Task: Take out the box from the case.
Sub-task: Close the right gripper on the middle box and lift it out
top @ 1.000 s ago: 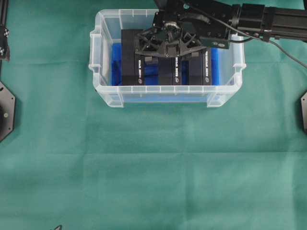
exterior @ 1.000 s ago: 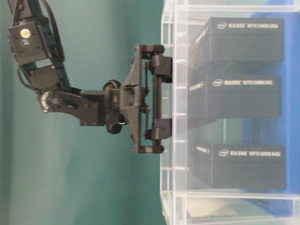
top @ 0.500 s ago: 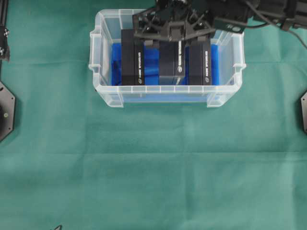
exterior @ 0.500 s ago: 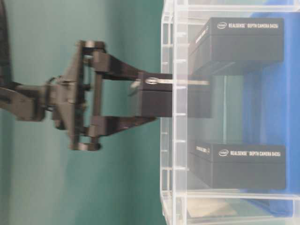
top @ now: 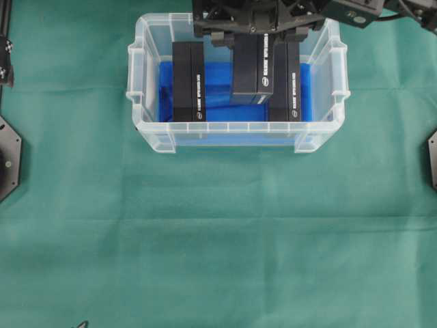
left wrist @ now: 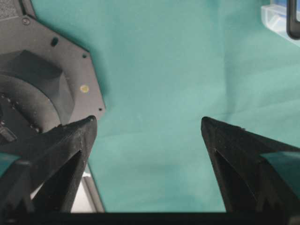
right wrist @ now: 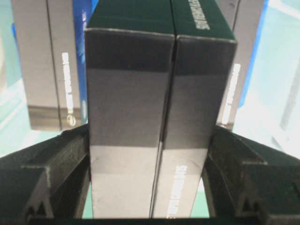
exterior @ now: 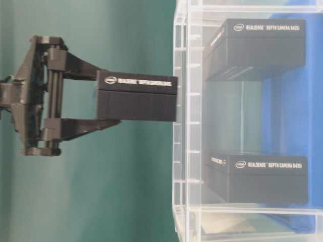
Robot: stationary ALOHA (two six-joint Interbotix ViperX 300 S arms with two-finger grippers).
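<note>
The case [top: 235,128] is a clear plastic bin with a blue cloth [top: 217,85] on its bottom. My right gripper [top: 252,37] is shut on a black box [top: 251,72] and holds it above the case's rim [exterior: 180,126]. In the table-level view the box [exterior: 136,98] is fully outside the case. The right wrist view shows the box [right wrist: 159,93] pressed between both fingers [right wrist: 65,159]. Two more black boxes [top: 188,82] [top: 292,82] stand inside the case. My left gripper [left wrist: 147,121] is open over bare green cloth, far from the case.
Green cloth [top: 218,239] covers the table. The left arm's black base [left wrist: 42,89] sits at the left edge, and the right arm's base [top: 432,157] at the right edge. A corner of the case [left wrist: 279,18] shows in the left wrist view.
The right gripper, down in the case around the middle box a second ago, has risen with that box. The box has come up from between the other two, above the rim.
</note>
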